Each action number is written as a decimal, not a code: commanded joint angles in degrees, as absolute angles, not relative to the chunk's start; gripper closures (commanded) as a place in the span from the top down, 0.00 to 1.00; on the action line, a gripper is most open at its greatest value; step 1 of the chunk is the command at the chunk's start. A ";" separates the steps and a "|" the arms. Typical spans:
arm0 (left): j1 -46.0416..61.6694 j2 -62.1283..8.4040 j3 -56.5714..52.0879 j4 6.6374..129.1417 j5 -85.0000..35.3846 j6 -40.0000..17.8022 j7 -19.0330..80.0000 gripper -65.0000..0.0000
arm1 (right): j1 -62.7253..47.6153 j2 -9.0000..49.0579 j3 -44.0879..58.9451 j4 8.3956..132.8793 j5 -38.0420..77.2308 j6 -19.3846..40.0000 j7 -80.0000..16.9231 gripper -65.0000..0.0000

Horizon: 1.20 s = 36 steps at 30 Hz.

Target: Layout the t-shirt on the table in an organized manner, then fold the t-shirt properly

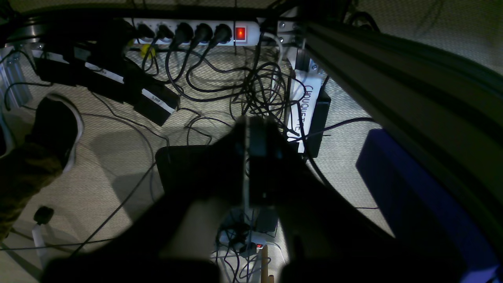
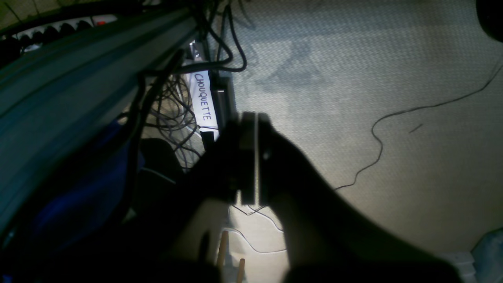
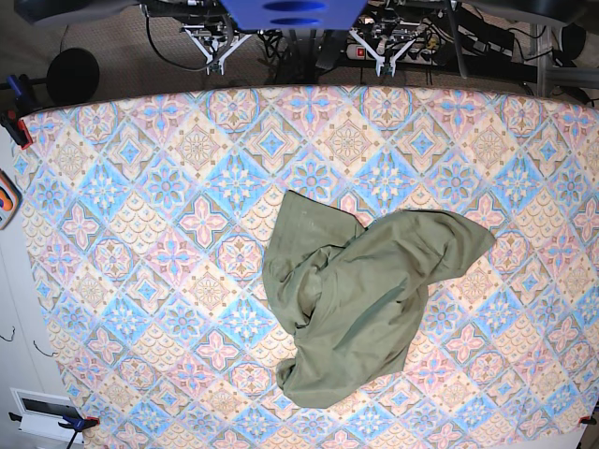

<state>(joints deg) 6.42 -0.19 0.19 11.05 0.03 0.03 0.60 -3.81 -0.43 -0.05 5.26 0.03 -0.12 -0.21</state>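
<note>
Both hands, the left hand (image 1: 248, 165) and the right hand (image 2: 251, 157), hang closed and empty past the table's (image 3: 122, 187) 12 o'clock edge. The crumpled t-shirt (image 3: 360, 290) lies mid-table, far from them.

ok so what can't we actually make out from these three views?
- t-shirt: base view shows it crumpled on the table; folds hide the neck, label and one sleeve.
- Both wrist views: aimed at the floor behind the table, no shirt in frame.
- left gripper and right gripper: dark, blurred silhouettes; jaws look shut and empty.
- Base view: arms cut off by the top edge.
</note>
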 commanded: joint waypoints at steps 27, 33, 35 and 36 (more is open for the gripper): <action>12.79 -3.47 0.31 11.56 0.31 0.22 -0.22 0.01 | -14.29 0.31 0.04 14.99 -0.04 -0.13 -0.13 0.01; 16.66 -5.14 0.31 11.56 0.31 0.22 -5.41 0.01 | -20.70 3.91 0.13 23.08 -0.04 -0.13 -0.04 0.00; 17.80 -5.85 0.31 11.56 0.31 0.22 -7.34 0.01 | -23.34 4.00 0.13 26.59 -0.04 -0.13 -0.04 0.00; 18.33 -6.20 0.31 11.56 0.31 0.22 -7.96 0.01 | -24.84 4.00 0.13 28.35 -0.04 -0.13 -0.04 0.00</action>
<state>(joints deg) 17.67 -5.91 0.25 11.53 0.05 0.03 -7.62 -23.68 4.58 0.14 28.49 0.01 -0.64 -0.03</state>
